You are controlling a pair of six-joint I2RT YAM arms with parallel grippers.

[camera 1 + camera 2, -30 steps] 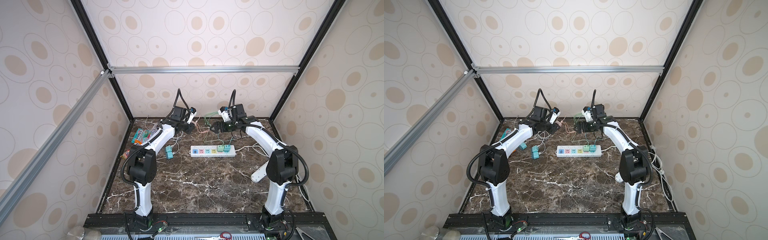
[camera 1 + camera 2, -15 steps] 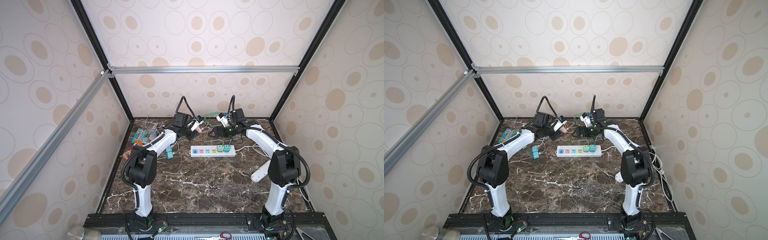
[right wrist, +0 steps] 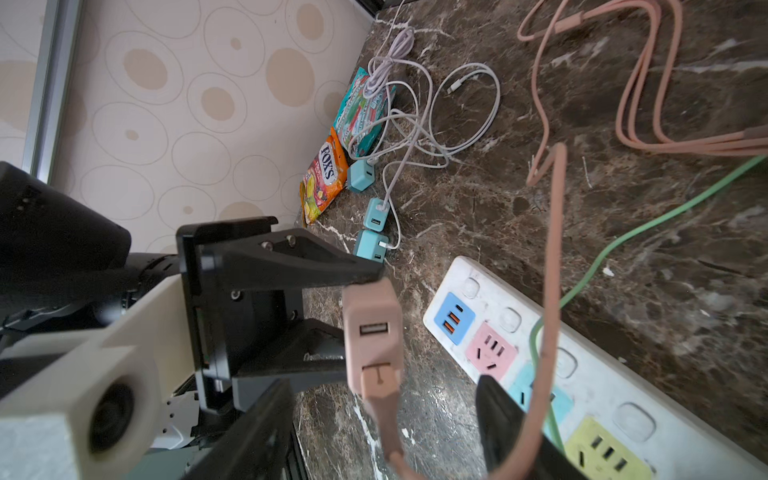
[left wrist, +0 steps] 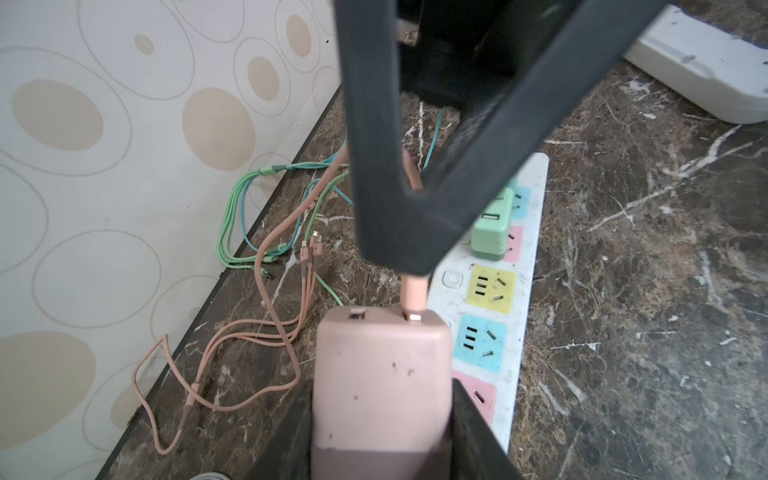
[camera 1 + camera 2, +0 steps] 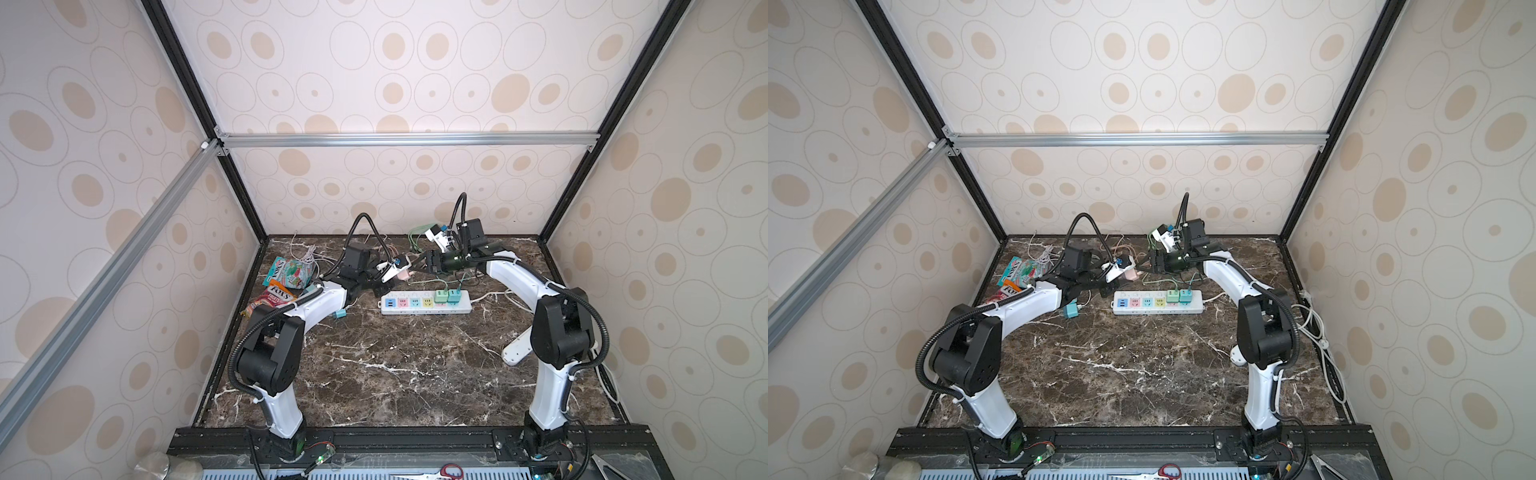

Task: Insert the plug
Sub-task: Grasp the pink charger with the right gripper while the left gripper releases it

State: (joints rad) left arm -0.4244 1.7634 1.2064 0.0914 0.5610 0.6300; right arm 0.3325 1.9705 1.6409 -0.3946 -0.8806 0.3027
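The plug is a pink adapter (image 4: 382, 374), and my left gripper (image 4: 382, 399) is shut on its body, holding it in the air just behind the white power strip (image 5: 465, 308). In both top views the adapter (image 5: 402, 273) (image 5: 1130, 274) hangs between the two grippers. A pink cable (image 3: 552, 249) is plugged into one of its USB ports. My right gripper (image 3: 382, 386) faces the adapter (image 3: 372, 328). Its jaws stand apart on either side of the cable's connector, without touching it. Two green adapters (image 5: 446, 296) sit in the strip's right sockets.
Candy bags (image 5: 289, 274) lie at the back left, with loose teal chargers (image 3: 368, 232) and white cables (image 3: 457, 104) near them. Green cables (image 4: 237, 216) and the pink cable's loops (image 4: 249, 332) trail along the back wall. A white object (image 5: 517, 351) lies by the right arm.
My left gripper has carried the pink adapter rightward and lower, toward the strip. My right gripper has come left to meet it, and its jaws have narrowed around the cable.
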